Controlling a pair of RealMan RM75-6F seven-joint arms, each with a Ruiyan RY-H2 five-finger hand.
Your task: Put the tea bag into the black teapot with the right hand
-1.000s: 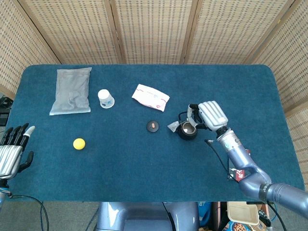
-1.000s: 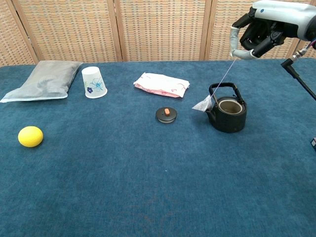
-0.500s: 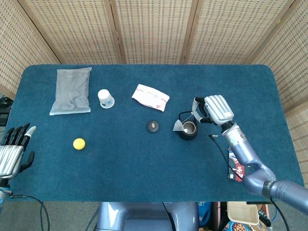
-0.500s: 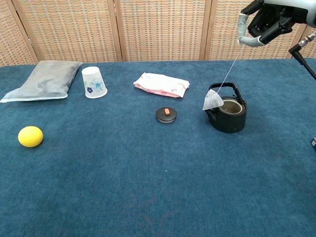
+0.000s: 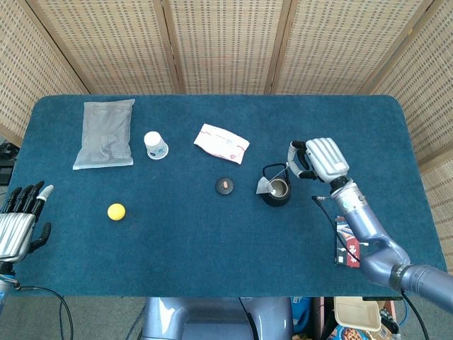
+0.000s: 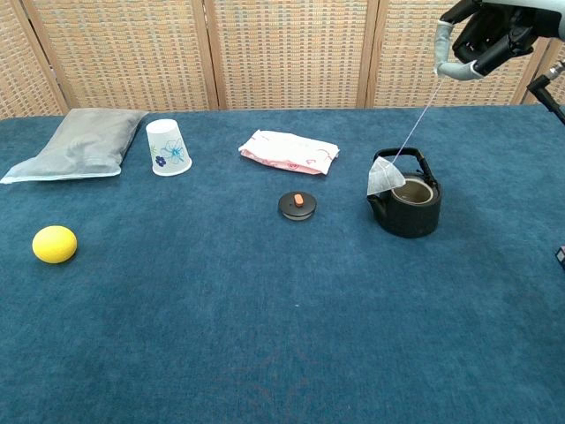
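While the right hand (image 6: pixel 484 40) pinches its thin string, the translucent tea bag (image 6: pixel 384 178) dangles against the round black teapot (image 6: pixel 408 208) rim.

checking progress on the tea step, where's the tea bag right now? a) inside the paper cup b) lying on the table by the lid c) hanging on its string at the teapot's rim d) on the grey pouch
C: the tea bag dangles by its string from the right hand, at the rim of the black teapot, not yet inside.
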